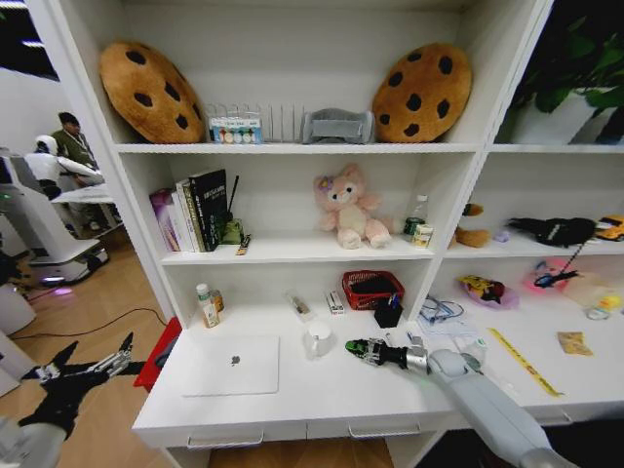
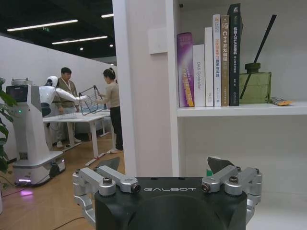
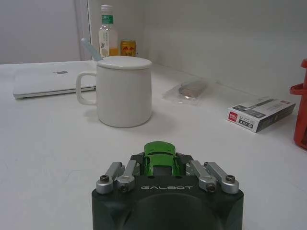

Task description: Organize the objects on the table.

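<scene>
Right gripper (image 1: pixel 353 347) sits low over the white table (image 1: pixel 292 400), mid-desk, fingers closed on the tiny green toy car (image 3: pixel 159 158). Car is pinched between the fingers just above the top; its long axis runs out along the gripper's reach, toward the white lidded mug (image 1: pixel 318 338), w/ a bare strip of desk between them. Which end is the car's front I can't tell.

Open room: bare desk in front of the near edge, between the silver laptop (image 1: pixel 231 366) on the left and the right arm. Laptop lies flat, closed, close to the table's left end and near edge. Far side is busier: bottle (image 1: pixel 206 305) and can at far left, a clear packet (image 3: pixel 188 90), a small box (image 3: pixel 261 113), a red basket (image 1: pixel 371 288) and black pen cup (image 1: pixel 388 314) toward the back wall. Shelf boards overhang that back strip.

Left gripper (image 1: pixel 122 357) hangs off the table's left end, over wood floor, fingers spread wide apart w/ nothing between them. Past it in the left wrist view, a row of books (image 2: pixel 208 60) on the shelf.
</scene>
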Robot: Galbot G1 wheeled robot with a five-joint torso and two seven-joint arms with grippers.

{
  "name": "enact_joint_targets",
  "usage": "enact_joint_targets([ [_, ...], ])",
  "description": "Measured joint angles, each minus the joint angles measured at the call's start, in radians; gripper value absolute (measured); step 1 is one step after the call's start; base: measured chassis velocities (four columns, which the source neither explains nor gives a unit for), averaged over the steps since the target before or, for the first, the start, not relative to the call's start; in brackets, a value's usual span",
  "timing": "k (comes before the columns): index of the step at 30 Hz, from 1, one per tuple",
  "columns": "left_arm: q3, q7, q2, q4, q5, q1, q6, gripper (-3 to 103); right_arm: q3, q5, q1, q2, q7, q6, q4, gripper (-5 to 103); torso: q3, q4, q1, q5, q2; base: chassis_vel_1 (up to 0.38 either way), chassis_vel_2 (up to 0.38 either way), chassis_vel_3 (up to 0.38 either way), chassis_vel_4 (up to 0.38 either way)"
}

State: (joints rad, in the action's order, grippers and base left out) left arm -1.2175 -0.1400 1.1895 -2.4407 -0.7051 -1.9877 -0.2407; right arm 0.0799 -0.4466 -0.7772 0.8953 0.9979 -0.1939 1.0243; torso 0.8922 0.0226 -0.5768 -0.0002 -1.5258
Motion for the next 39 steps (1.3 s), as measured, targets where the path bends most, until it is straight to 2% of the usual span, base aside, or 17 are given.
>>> enact_joint_targets([
  [7,0.0,0.0,0.0,0.0,0.0,0.0,0.0,100,0.022,-0.018,-0.026,-0.017,0.01,0.016,0.051,36,0.0,0.0001,0.0,0.0006,0.0,0.0,0.0,0.0,0.0],
  [14,0.0,0.0,0.0,0.0,0.0,0.0,0.0,100,0.148,-0.077,-0.131,-0.075,-0.02,0.05,0.256,36,0.0,0.0001,0.0,0.0005,0.0,0.0,0.0,0.0,0.0],
  [17,0.0,0.0,0.0,0.0,0.0,0.0,0.0,100,0.246,-0.138,-0.196,-0.143,-0.049,0.07,0.398,36,0.0,0.0002,0.0,0.0004,0.0,0.0,0.0,0.0,0.0],
  [18,0.0,0.0,0.0,0.0,0.0,0.0,0.0,100,0.246,-0.138,-0.196,-0.143,-0.049,0.07,0.398,36,0.0,0.0002,0.0,0.0004,0.0,0.0,0.0,0.0,0.0],
  [20,0.0,0.0,0.0,0.0,0.0,0.0,0.0,100,0.309,-0.211,-0.232,-0.209,-0.082,0.084,0.504,36,0.0,0.0003,0.0,0.0,0.0,0.0,0.0,0.0,0.0],
  [21,0.0,0.0,0.0,0.0,0.0,0.0,0.0,100,0.309,-0.211,-0.232,-0.209,-0.082,0.084,0.504,36,0.0,0.0003,0.0,0.0,0.0,0.0,0.0,0.0,0.0],
  [22,0.0,0.0,0.0,0.0,0.0,0.0,0.0,100,0.336,-0.26,-0.243,-0.25,-0.107,0.094,0.57,36,0.0,0.0004,0.0,0.0002,0.0,0.0,0.0,0.0,0.0],
  [26,0.0,0.0,0.0,0.0,0.0,0.0,0.0,100,0.356,-0.328,-0.226,-0.3,-0.14,0.115,0.653,36,0.0,0.0004,0.0,0.0001,0.0,0.0,0.0,0.0,0.0],
  [28,0.0,0.0,0.0,0.0,0.0,0.0,0.0,100,0.337,-0.4,-0.151,-0.34,-0.183,0.15,0.707,36,0.0,0.0003,0.0,0.0,0.0,0.0,0.0,0.0,0.0],
  [30,0.0,0.0,0.0,0.0,0.0,0.0,0.0,100,0.313,-0.423,-0.103,-0.35,-0.199,0.166,0.715,36,0.0,0.0003,0.0,0.0,0.0,0.0,0.0,0.0,0.0],
  [31,0.0,0.0,0.0,0.0,0.0,0.0,0.0,100,0.272,-0.444,-0.02,-0.356,-0.221,0.191,0.714,36,0.0,0.0004,0.0,0.0001,0.0,0.0,0.0,0.0,0.0],
  [32,0.0,0.0,0.0,0.0,0.0,0.0,0.0,100,0.217,-0.456,0.069,-0.352,-0.249,0.212,0.702,36,0.0,0.0002,0.0,-0.0001,0.0,0.0,0.0,0.0,0.0],
  [33,0.0,0.0,0.0,0.0,0.0,0.0,0.0,100,0.217,-0.456,0.069,-0.352,-0.249,0.212,0.702,36,0.0,0.0002,0.0,-0.0001,0.0,0.0,0.0,0.0,0.0],
  [34,0.0,0.0,0.0,0.0,0.0,0.0,0.0,100,0.149,-0.462,0.168,-0.334,-0.302,0.251,0.689,36,0.0,0.0,0.0,0.0001,0.0,0.0,0.0,0.0,0.0],
  [35,0.0,0.0,0.0,0.0,0.0,0.0,0.0,100,0.149,-0.462,0.168,-0.334,-0.302,0.251,0.689,36,0.0,0.0,0.0,0.0001,0.0,0.0,0.0,0.0,0.0],
  [38,0.0,0.0,0.0,0.0,0.0,0.0,0.0,100,-0.017,-0.479,0.357,-0.283,-0.387,0.332,0.654,36,0.0,0.0002,0.0,0.0006,0.0,0.0,0.0,0.0,0.0],
  [39,0.0,0.0,0.0,0.0,0.0,0.0,0.0,100,-0.017,-0.479,0.357,-0.283,-0.387,0.332,0.654,36,0.0,0.0002,0.0,0.0006,0.0,0.0,0.0,0.0,0.0],
])
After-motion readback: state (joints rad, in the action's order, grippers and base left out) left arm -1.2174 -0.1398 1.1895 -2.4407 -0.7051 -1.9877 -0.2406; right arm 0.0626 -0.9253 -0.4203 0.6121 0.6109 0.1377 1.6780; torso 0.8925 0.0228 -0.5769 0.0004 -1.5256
